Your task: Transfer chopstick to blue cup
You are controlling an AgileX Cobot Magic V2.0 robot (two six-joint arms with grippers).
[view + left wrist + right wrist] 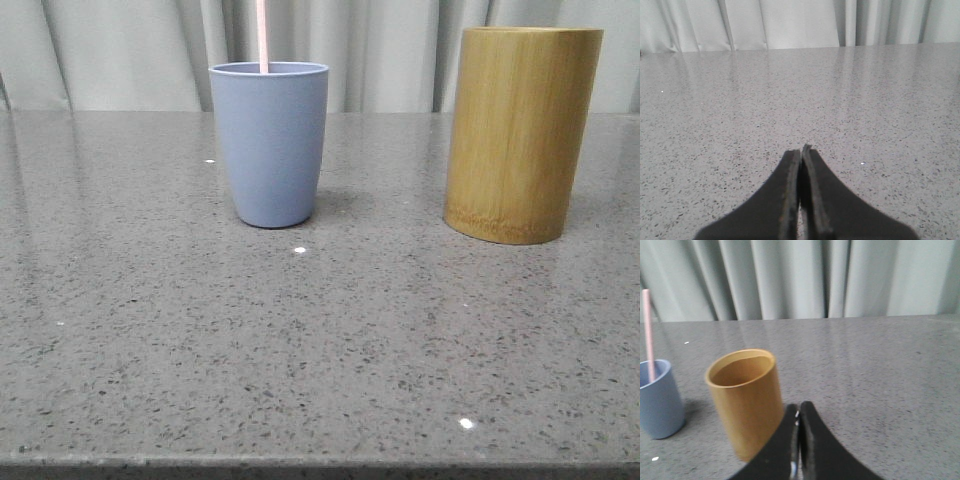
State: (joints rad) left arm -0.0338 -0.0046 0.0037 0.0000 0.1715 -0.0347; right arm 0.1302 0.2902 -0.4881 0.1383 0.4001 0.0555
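Note:
The pale pink chopstick [262, 35] stands inside the blue cup [269, 145], rising past its rim out of the front view's top. In the right wrist view the same chopstick [647, 335] leans in the blue cup [659, 400], beyond the bamboo holder. My right gripper [799, 410] is shut with nothing between its fingers, just beside the bamboo holder's near side. My left gripper [801, 152] is shut and empty over bare grey tabletop, away from both cups.
A tall tan bamboo holder [520, 130] stands to the right of the blue cup; its inside looks empty in the right wrist view, where the bamboo holder [746, 400] is close. The speckled grey table [320, 350] ends at white curtains behind.

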